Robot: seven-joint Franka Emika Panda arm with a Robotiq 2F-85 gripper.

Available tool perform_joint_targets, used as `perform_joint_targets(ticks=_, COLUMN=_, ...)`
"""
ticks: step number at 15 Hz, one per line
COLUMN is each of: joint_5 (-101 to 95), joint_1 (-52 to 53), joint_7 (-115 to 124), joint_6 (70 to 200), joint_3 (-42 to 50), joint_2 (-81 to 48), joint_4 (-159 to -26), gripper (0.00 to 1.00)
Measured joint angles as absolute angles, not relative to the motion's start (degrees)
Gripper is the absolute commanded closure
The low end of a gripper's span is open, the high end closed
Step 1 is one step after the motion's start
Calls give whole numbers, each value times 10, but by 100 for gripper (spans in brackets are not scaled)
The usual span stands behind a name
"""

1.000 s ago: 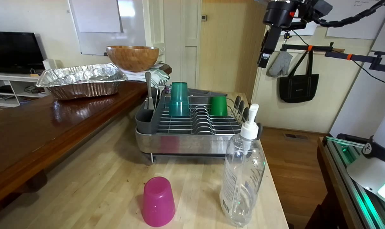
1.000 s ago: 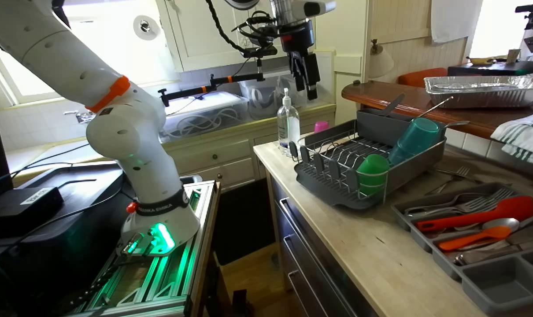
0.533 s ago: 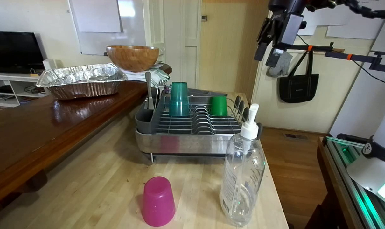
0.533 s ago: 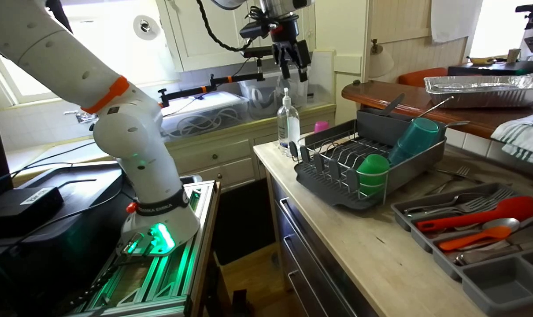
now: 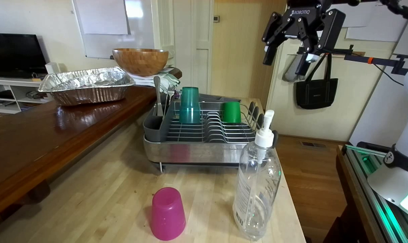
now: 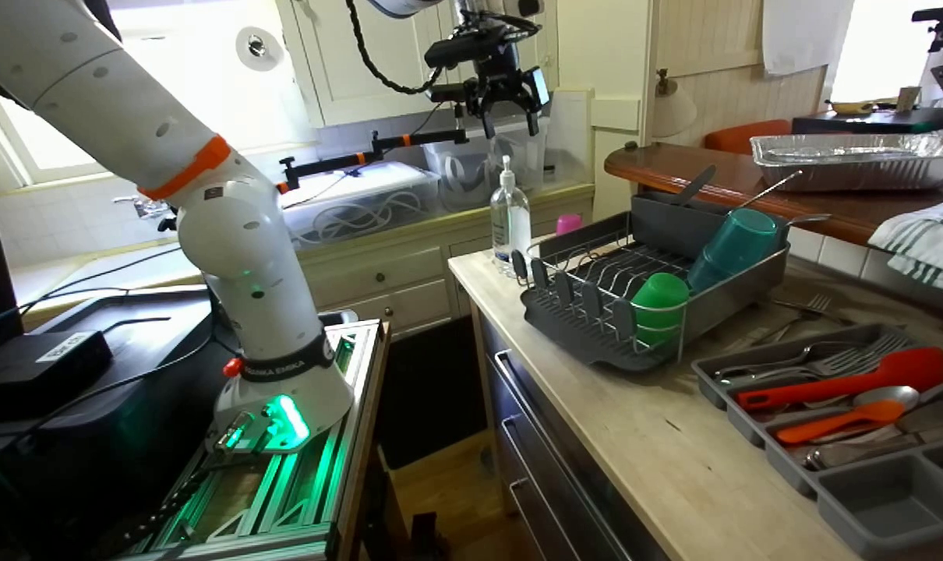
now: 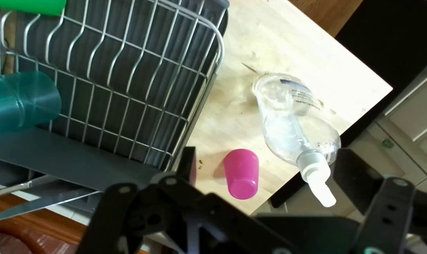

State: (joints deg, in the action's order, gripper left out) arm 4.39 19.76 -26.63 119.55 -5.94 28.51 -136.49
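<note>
My gripper (image 5: pixel 285 65) is open and empty, held high above the counter; it also shows in an exterior view (image 6: pixel 510 131) above the pump bottle. In the wrist view the gripper (image 7: pixel 270 169) has its jaws wide apart. A pink cup (image 7: pixel 242 173) and a clear bottle with a white pump (image 7: pixel 287 113) appear between and beyond them, well below. The pink cup (image 5: pixel 168 214) stands upside down on the wooden counter, left of the upright bottle (image 5: pixel 256 195). The dish rack (image 5: pixel 197 152) behind them holds teal (image 5: pixel 190 104) and green (image 5: pixel 231 112) cups. My gripper touches nothing.
A grey cutlery tray (image 6: pixel 877 499) with forks, spoons and red and orange utensils lies beside the rack. A raised dark wood bar (image 5: pixel 55 128) bears a foil pan (image 5: pixel 86 87) and a wooden bowl (image 5: pixel 140 62). Utensils stand in the rack's holder (image 5: pixel 153 130).
My gripper has turned about its wrist, so its fingers now show spread apart in both exterior views. It has shifted well to the side and slightly up. The cups, bottle and rack have not moved.
</note>
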Motion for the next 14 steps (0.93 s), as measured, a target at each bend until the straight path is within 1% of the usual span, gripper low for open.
perform_joint_targets(ticks=7, joint_5=44, joint_1=232, joint_7=-411, joint_6=1205, joint_3=-68, joint_2=182, joint_4=-1301, gripper=0)
perform_joint_targets(ticks=14, joint_5=45, joint_1=233, joint_7=-463, joint_6=1205, joint_3=-84, joint_2=162, joint_4=-1289, gripper=0)
